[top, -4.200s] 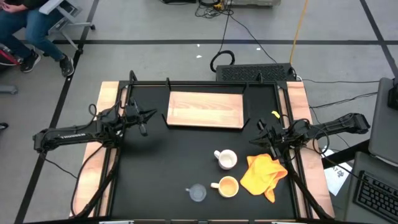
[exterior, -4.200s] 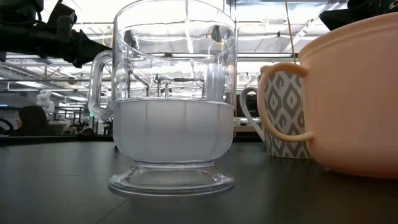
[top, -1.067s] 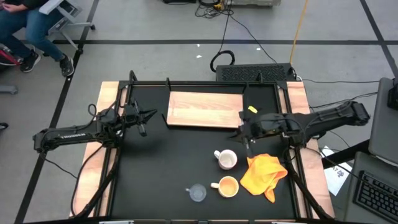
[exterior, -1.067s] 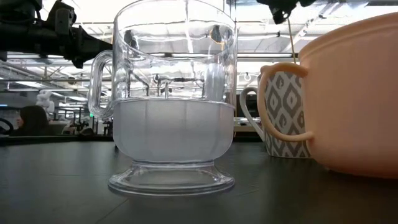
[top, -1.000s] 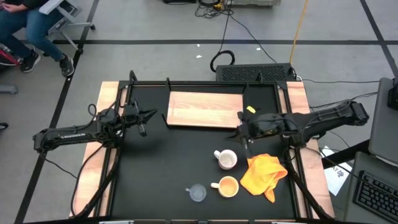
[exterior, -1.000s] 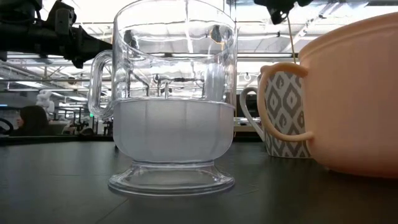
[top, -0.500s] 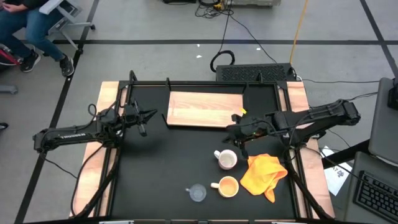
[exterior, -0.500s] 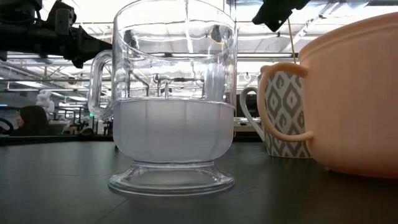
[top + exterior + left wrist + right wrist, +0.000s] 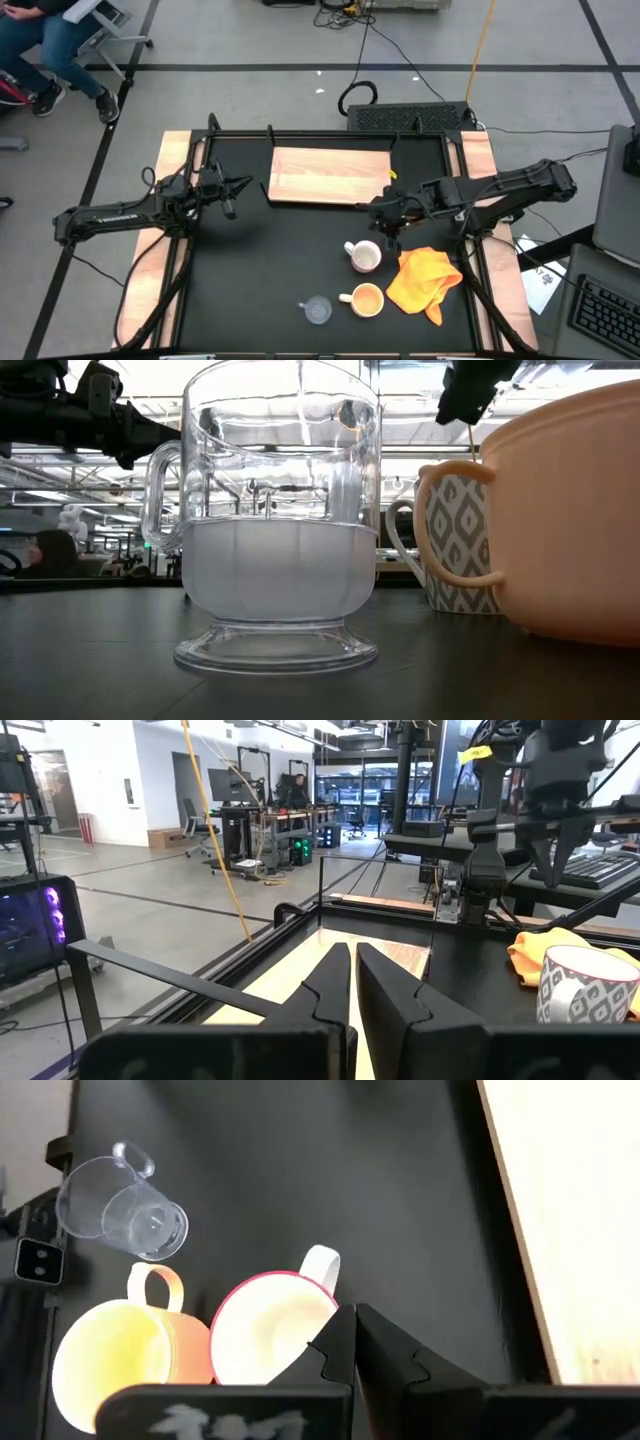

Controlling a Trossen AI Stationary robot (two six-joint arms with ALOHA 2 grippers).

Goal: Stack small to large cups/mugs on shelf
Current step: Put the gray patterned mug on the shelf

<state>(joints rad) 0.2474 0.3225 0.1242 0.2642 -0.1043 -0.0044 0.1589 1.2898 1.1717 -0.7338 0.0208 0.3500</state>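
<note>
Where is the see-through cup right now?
In the high view the clear cup stands near the table's front edge, just left of the orange mug, with no hand near it.

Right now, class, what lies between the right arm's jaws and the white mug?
Nothing. In the high view the right gripper hangs beside the white mug, only bare black tabletop between.

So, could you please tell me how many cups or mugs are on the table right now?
3, all on the black tabletop, none on the shelf: the white mug nearest the right tool, the orange-yellow mug beside the cloth, and the clear cup.
</note>
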